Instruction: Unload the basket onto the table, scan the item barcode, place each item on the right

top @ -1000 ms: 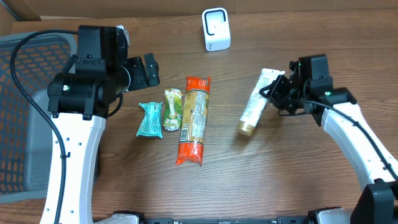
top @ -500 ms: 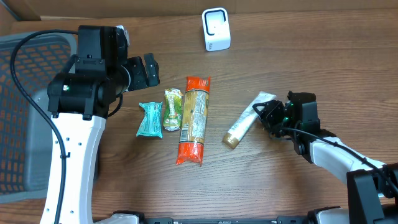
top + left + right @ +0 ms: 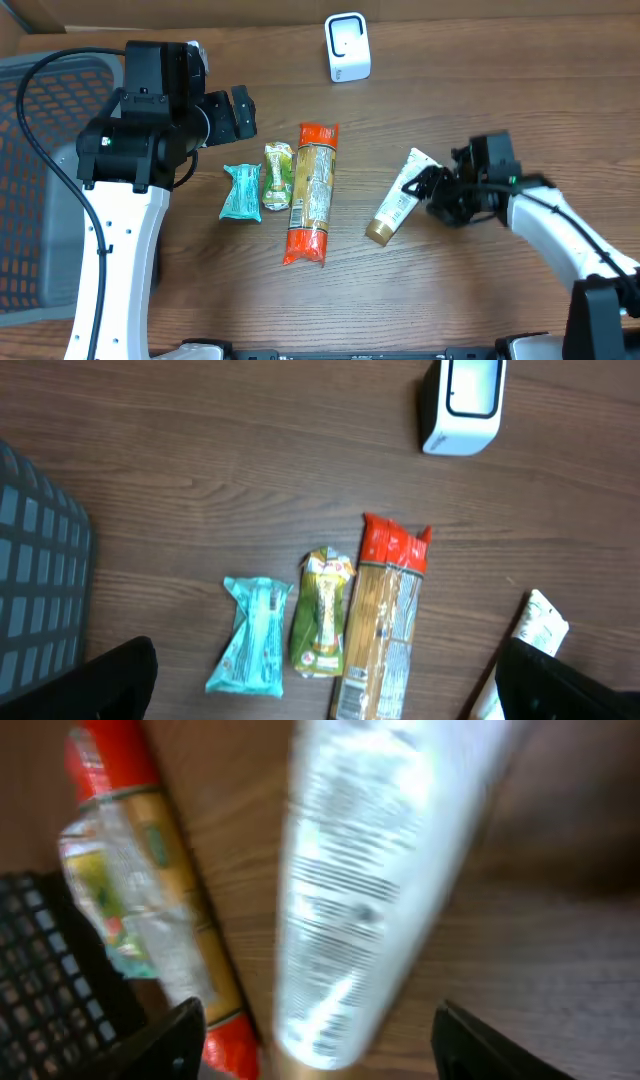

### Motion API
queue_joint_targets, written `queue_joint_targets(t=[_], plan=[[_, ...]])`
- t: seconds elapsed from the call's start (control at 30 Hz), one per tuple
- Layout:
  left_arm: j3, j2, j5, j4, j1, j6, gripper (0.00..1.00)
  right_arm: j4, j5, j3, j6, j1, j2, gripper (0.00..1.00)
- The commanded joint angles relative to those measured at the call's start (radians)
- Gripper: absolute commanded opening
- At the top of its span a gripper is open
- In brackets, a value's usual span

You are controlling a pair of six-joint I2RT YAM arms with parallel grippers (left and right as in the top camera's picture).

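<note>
Fingers (image 3: 165, 1042) on our right gripper (image 3: 431, 192) sit spread either side of the tube (image 3: 398, 198) without pinching it; left gripper (image 3: 232, 115) gapes too. Tube's white with black print and a gold cap, lying slanted on the surface (image 3: 450, 290) right of the spaghetti (image 3: 311, 190), with the basket (image 3: 40, 200) far left.

No legible text, dense print on the white tube (image 3: 360, 890) blurred, pasta pack (image 3: 385, 630) label too small to read
</note>
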Motion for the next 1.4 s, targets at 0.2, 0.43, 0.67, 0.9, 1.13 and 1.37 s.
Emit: queue_joint_targets(t=[0.2, 0.43, 0.67, 0.9, 1.13, 1.37], plan=[[0.01, 0.003, 0.007, -0.003, -0.002, 0.011, 1.0, -0.341, 0.418, 0.471, -0.377, 0.082, 0.046, 0.83], [0.01, 0.003, 0.007, -0.003, -0.002, 0.011, 1.0, -0.247, 0.46, 0.502, -0.514, 0.151, 0.199, 0.83], [0.01, 0.003, 0.007, -0.003, -0.002, 0.011, 1.0, -0.192, 0.719, 0.502, -0.525, 0.215, 0.368, 0.82], [0.01, 0.003, 0.007, -0.003, -0.002, 0.011, 1.0, -0.286, 0.739, 0.501, -0.496, 0.197, 0.399, 0.84], [0.01, 0.003, 0.007, -0.003, -0.002, 0.011, 1.0, -0.426, 0.69, 0.501, -0.414, 0.133, 0.399, 0.85], [0.01, 0.003, 0.007, -0.003, -0.002, 0.011, 0.99, -0.564, 0.518, 0.501, -0.435, 0.122, 0.399, 0.85]])
